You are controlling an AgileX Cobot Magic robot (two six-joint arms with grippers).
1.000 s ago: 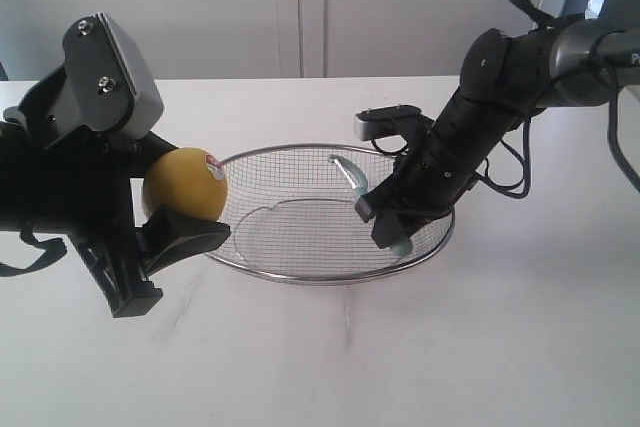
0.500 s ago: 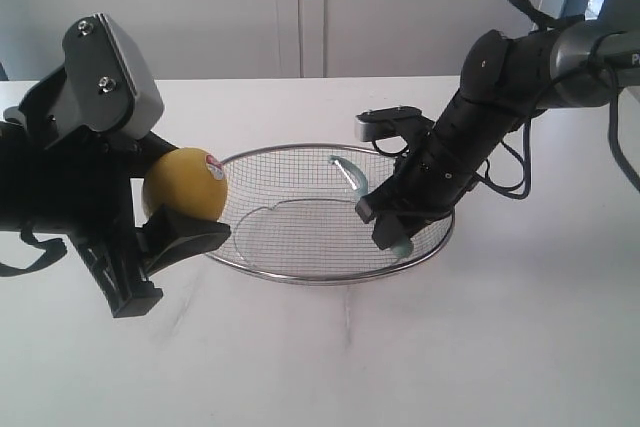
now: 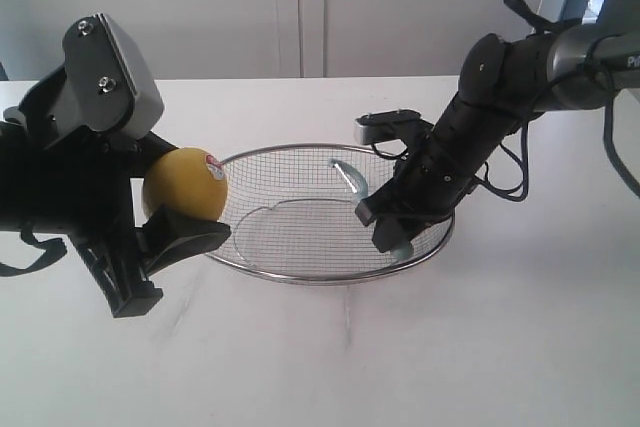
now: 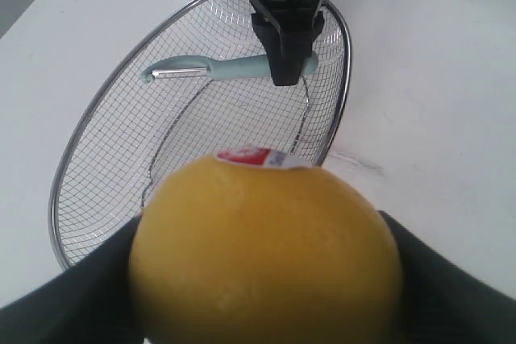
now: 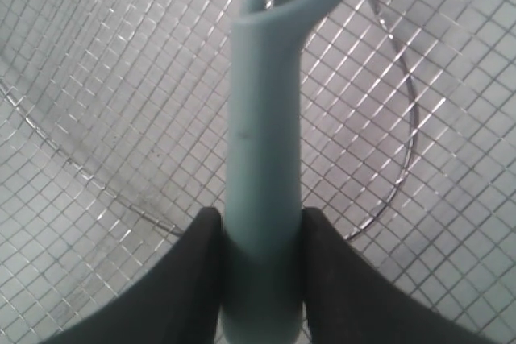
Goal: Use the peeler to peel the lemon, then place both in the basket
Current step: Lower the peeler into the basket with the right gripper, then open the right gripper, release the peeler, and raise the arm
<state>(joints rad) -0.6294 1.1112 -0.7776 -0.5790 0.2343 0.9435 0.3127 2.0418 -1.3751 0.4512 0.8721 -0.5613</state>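
The yellow lemon with a red-and-white sticker is held off the table by my left gripper, just left of the wire basket. In the left wrist view the lemon fills the space between the dark fingers. My right gripper is shut on the pale teal peeler and sits inside the basket's right side. The peeler handle runs between the black fingers, its looped head toward the basket's middle. The peeler shows over the mesh in the left wrist view too.
The basket rim stands on a white table, with a pale wall behind. A small silver-grey block on the right arm hangs over the basket's far rim. Cables loop off the right arm.
The right arm has shifted very slightly over the basket with the peeler. The left arm and lemon have not moved.
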